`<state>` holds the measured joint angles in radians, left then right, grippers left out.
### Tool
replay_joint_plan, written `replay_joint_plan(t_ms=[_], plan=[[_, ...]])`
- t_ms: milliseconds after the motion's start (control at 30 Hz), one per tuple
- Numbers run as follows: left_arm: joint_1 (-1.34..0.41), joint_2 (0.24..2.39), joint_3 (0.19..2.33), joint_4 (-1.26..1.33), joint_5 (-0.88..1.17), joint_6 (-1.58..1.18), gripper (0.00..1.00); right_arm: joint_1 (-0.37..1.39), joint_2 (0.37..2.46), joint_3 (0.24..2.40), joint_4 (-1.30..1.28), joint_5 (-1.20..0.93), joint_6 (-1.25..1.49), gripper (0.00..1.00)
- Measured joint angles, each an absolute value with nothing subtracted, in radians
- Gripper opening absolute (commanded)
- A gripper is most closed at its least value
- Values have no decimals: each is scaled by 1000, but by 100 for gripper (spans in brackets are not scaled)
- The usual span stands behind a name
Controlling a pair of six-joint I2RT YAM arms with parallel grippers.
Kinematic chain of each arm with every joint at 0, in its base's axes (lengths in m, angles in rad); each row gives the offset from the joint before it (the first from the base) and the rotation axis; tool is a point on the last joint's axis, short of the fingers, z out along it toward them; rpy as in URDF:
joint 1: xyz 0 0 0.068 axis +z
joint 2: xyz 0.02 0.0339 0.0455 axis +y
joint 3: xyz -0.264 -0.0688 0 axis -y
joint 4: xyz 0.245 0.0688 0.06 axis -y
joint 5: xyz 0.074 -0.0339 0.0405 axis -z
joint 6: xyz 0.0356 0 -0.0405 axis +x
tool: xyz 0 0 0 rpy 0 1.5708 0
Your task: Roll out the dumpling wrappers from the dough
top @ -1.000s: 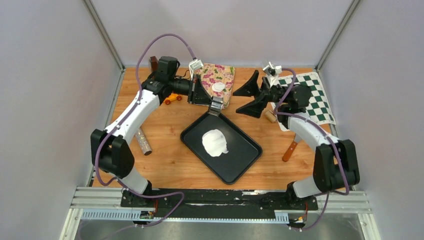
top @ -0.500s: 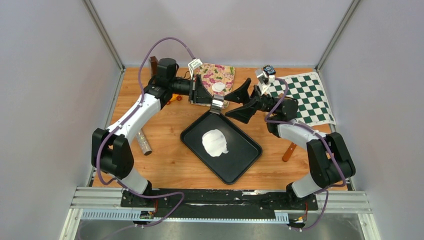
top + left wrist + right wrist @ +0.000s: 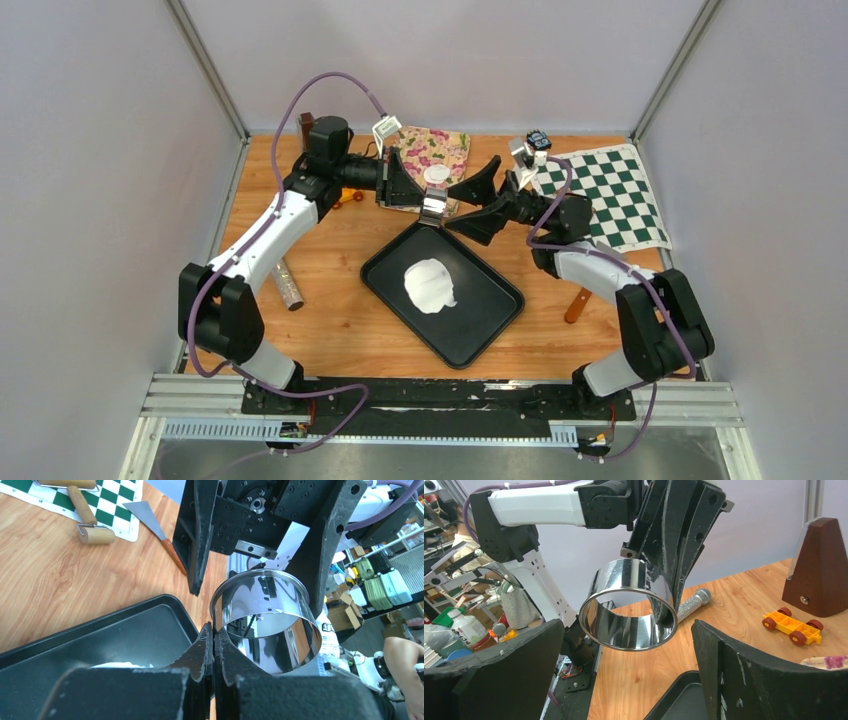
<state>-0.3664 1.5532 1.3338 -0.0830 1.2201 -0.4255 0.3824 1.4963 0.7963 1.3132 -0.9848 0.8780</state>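
Apparent handover step. Steel ring cutter [image 3: 265, 620] — wall pinched in closed left gripper [image 3: 214, 635], over tray [image 3: 495, 300] corner. Opposite, right gripper [image 3: 462, 205] — spread wide, empty, flanking it; should close next. One dumpling wrapper [image 3: 437, 173] on floral mat [image 3: 455, 150]; dough [image 3: 430, 285] on tray.

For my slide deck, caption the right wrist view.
Left gripper pinches the wall of a shiny round metal ring cutter, held before the open right gripper.
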Motion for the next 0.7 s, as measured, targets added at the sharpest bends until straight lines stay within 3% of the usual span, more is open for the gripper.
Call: replay_joint_plan(t_ms=[267,700], plan=[[-366,1550,1328,-76,1211,-426,0,412,1544,797,1363,-988,914,99],[-366,1547,1320,-77,1195,-426,0,422,1571,815,1382,-992,945,82]])
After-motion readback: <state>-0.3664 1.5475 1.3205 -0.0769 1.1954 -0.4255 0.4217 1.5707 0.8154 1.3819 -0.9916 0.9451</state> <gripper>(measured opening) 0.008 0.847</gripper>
